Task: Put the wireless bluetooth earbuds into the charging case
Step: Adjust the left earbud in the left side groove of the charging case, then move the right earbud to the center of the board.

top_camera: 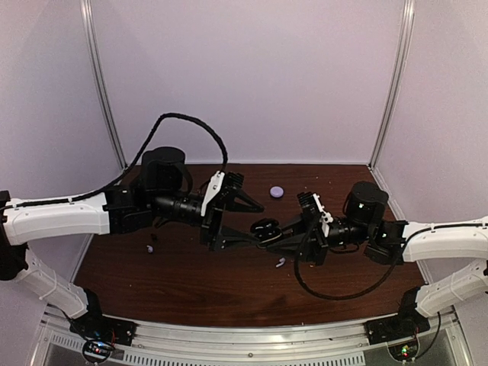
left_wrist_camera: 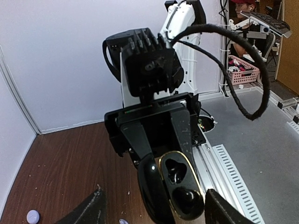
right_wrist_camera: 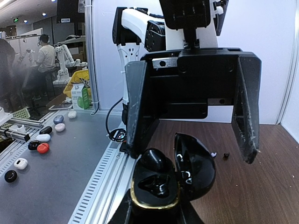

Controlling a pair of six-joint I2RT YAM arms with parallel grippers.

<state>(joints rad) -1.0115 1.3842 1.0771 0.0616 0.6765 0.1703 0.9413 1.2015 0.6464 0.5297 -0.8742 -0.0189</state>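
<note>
While both arms meet over the middle of the desk [top_camera: 191, 290], the holdings stand as follows.

Item 1: charging case [left_wrist_camera: 180, 184], glossy black with a gilt rim. The lid is swung open and both wells show, one holding a black earbud, the other empty.

Item 2: right claw [top_camera: 272, 233], clenched on the case's lower half. The wells face the opposite arm, and the case appears lifted off the desk, presumably offered as a steady socket.

Item 3: left claw [top_camera: 257, 222], spread wide and carrying nothing. It faces the case without touching it, probably lined up on it ahead of fetching a bud.

Item 4: wireless bluetooth earbuds [top_camera: 280, 262], small pale pieces lying loose on the desk. One lies just in front of the right claw. The second earbud [top_camera: 150, 248] lies well apart, beside the left arm. A black one is already in the case, so one insertion remains to be done.

Item 5: lavender disc [top_camera: 277, 192], on the desk behind the claws and not held. Its purpose is not evident.
</note>
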